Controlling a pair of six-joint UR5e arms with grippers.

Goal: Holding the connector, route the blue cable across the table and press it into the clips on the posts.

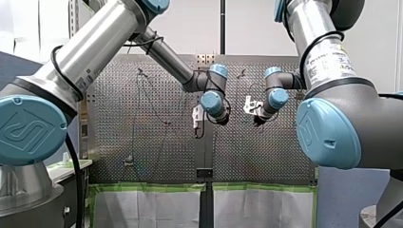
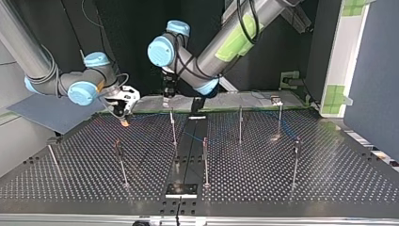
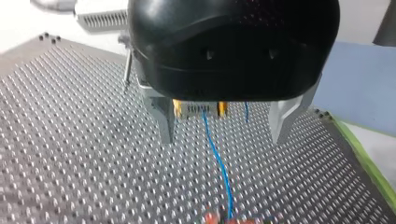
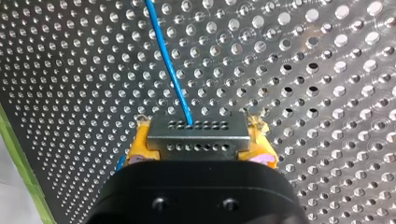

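Note:
In the right wrist view my right gripper (image 4: 198,154) is shut on a flat grey connector (image 4: 197,133), held between its yellow pads (image 4: 140,149). The blue cable (image 4: 170,65) leaves the connector and runs ahead over the perforated table. In the left wrist view my left gripper (image 3: 224,128) stands open high above the table, its metal fingers (image 3: 166,123) on either side of the blue cable (image 3: 218,161). The connector (image 3: 198,108) and the yellow pads show beyond them. In the top view my right gripper (image 2: 124,113) is at the left and my left gripper (image 2: 168,94) near the middle.
Several thin posts stand on the table in the top view, among them post (image 2: 173,127), post (image 2: 205,160) and post (image 2: 240,125). A faint stretch of blue cable (image 2: 190,137) crosses between them. Something small and red (image 3: 212,218) lies under the cable. Green tape edges the table (image 3: 369,163).

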